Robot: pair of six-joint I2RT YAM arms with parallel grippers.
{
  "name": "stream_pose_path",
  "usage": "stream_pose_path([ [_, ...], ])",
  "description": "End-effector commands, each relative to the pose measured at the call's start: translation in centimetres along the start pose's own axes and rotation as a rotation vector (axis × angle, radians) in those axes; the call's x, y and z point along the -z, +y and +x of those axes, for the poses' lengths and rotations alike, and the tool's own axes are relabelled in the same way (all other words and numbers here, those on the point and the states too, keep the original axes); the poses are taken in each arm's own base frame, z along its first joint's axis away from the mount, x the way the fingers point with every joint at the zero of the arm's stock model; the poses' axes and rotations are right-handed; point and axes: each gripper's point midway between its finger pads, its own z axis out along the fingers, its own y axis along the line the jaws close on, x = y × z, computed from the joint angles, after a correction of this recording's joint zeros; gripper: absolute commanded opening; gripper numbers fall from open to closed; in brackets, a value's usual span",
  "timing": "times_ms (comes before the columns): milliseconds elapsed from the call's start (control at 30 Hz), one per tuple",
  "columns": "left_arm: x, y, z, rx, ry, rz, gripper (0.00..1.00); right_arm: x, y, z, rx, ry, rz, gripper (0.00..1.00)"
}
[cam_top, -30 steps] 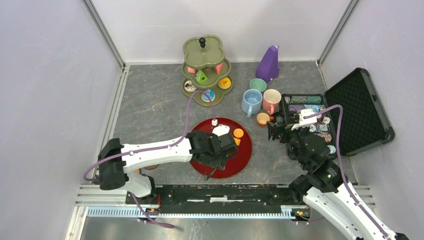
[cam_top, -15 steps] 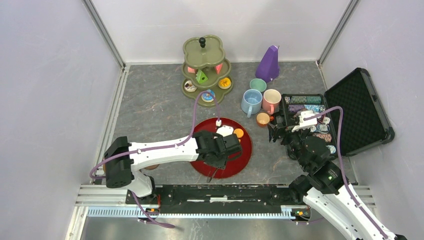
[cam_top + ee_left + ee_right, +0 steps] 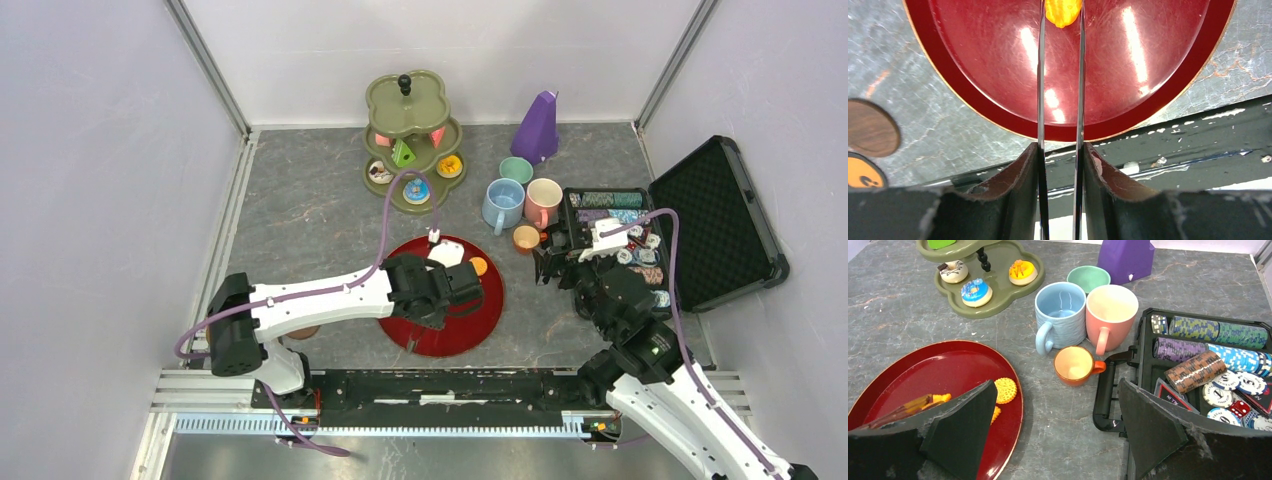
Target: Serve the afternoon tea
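Serving in progress: the left fingers (image 3: 1020, 175), drawn narrow, clamp a pair of thin tongs (image 3: 1040, 90) over the red plate (image 3: 472, 328) on the grey counter (image 3: 300, 220). In the left wrist view the two blades show edge-on and run to the top of the frame, where an orange biscuit (image 3: 1063, 9) sits between their tips. The frame edge cuts off the biscuit, and it is not clear whether the blades pinch it. From above, the arm covers most of the tongs.

The right fingers (image 3: 965, 425) stand wide apart with nothing between them, at 3 o'clock from the plate. They block part of their own camera's view. A second biscuit (image 3: 994, 415) on the plate is half hidden behind one finger, beside a fully visible one (image 3: 1005, 390).

An orange cup (image 3: 1075, 365) stands at 2 o'clock from the plate. Just past it are a blue mug (image 3: 1060, 310) and a pink mug (image 3: 1110, 310), close together, with a green mug (image 3: 1088, 277) behind them. Three donuts (image 3: 976, 291) sit on the bottom tier of the tiered stand (image 3: 405, 100) at 12 o'clock. A green cake slice (image 3: 403, 153) is one tier up.

A purple metronome (image 3: 537, 128) stands at the back. An open case (image 3: 715, 215) holds poker chips (image 3: 1220, 332), partly out of frame. A brown disc (image 3: 870, 129) and an orange disc (image 3: 860, 172) are clipped at the left wrist view's edge.
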Motion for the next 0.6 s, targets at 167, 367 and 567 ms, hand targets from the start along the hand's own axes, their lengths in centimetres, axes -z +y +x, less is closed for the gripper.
stream_pose_path([
  [167,4.2,4.8,-6.4,-0.028,-0.156,-0.016,0.27,-1.2,0.1,-1.3,-0.017,-0.038,0.028,0.98],
  [367,7.4,8.3,-11.9,0.016,-0.253,0.044,0.27,-2.1,0.2,-2.3,-0.011,-0.049,0.049,0.98],
  [567,10.9,11.9,-18.9,0.064,-0.408,0.040,0.25,-2.9,0.5,-3.7,-0.003,-0.062,0.053,0.98],
])
